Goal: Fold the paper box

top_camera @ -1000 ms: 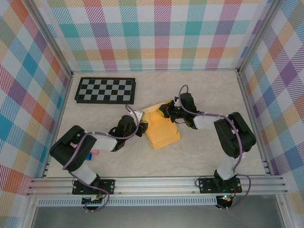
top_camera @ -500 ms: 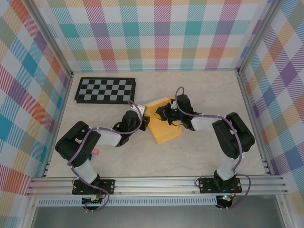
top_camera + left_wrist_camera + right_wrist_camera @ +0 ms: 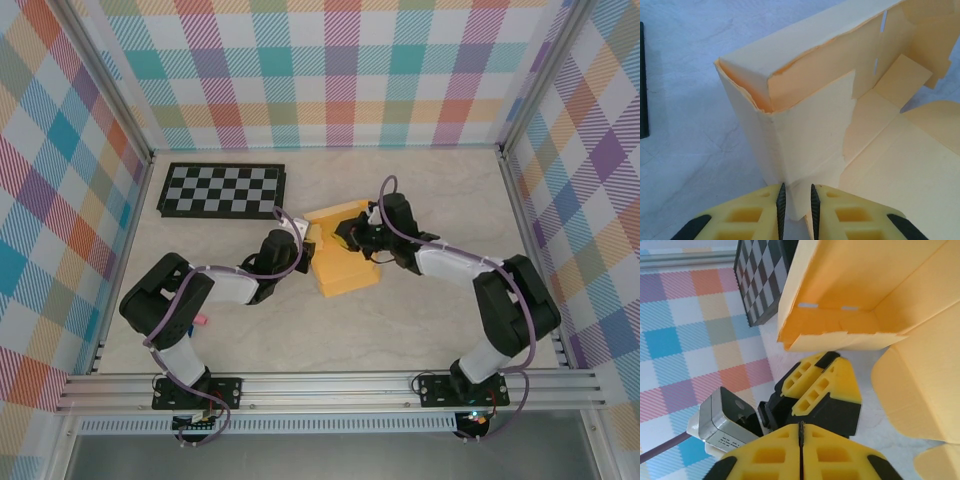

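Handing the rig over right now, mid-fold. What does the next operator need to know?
Left end effector: partly open, at a corner of the paper box.
Right end effector: shut, empty, just off the box's open side.
Box: mid-table, right of the checkerboard panel.
Done: one wall raised, one corner formed.
Left: the other flaps lie flat, the tabs are untucked, and the box is not closed.

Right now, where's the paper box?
Top view, mid-table: the paper box sits between the left gripper and the right gripper, right of the checkerboard and nearer the arm bases.
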{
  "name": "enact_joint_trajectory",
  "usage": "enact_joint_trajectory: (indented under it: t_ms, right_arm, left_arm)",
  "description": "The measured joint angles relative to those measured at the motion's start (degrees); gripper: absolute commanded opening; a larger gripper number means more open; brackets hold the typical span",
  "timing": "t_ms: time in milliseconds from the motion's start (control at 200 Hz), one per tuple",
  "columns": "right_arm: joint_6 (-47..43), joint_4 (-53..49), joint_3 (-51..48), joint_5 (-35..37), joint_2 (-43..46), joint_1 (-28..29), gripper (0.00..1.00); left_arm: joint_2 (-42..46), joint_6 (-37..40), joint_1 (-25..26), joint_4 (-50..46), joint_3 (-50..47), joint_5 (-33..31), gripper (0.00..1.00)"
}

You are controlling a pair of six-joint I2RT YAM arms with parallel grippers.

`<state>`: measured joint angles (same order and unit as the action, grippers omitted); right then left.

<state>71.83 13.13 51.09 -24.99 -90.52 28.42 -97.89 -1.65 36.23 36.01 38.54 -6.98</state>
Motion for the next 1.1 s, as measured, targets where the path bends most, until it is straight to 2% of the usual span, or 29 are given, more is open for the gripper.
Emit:
enact_joint_trajectory:
  t_ms: [100, 270, 460, 500, 520, 590, 645, 795, 965, 1100]
  right_arm:
    - [-6.1, -9.1, 4.0, 1.0, 1.8, -3.3, 0.22]
    - [-22.5, -27.5, 18.4, 5.5, 2.0, -11.2, 0.27]
    - [-43.1, -37.2, 25.8, 7.7, 1.7, -17.6, 0.37]
    - [-47.0, -37.7, 25.7, 7.3, 1.3, -18.1, 0.39]
    - [-49.2, -37.4, 25.3, 6.9, 1.0, -18.4, 0.39]
    - [-55.5, -35.2, 21.9, 5.9, 0.7, -19.0, 0.41]
    - [-59.7, -34.1, 18.7, 5.4, 0.6, -19.6, 0.42]
    - [-67.8, -34.5, 17.7, 5.0, -2.3, -21.9, 0.41]
    - [-75.5, -38.4, 28.5, 4.2, -8.5, -23.2, 0.42]
    - [-78.5, -39.7, 33.5, 2.6, -10.7, -23.2, 0.42]
  left_arm:
    - [-0.2, 0.2, 0.0, -0.4, 0.1, -0.2, 0.22]
    - [-0.2, 0.8, 0.0, -2.6, 1.6, 0.0, 0.21]
    - [-0.2, 1.0, 0.0, -4.9, 3.3, 1.6, 0.22]
    - [-0.2, 1.0, -0.2, -4.9, 3.6, 2.0, 0.27]
    - [-0.2, 1.1, -0.2, -4.8, 3.6, 2.3, 0.32]
    - [-0.2, 1.2, -0.4, -4.3, 3.7, 3.5, 0.57]
    - [-0.2, 1.3, -0.5, -3.6, 3.5, 4.1, 0.66]
    - [-0.2, 1.2, -1.3, 0.7, 0.9, 7.2, 0.67]
    - [1.0, 0.8, -4.1, 3.5, -2.4, 10.7, 0.68]
    - [7.8, -0.8, -6.9, 3.4, -5.2, 11.5, 0.72]
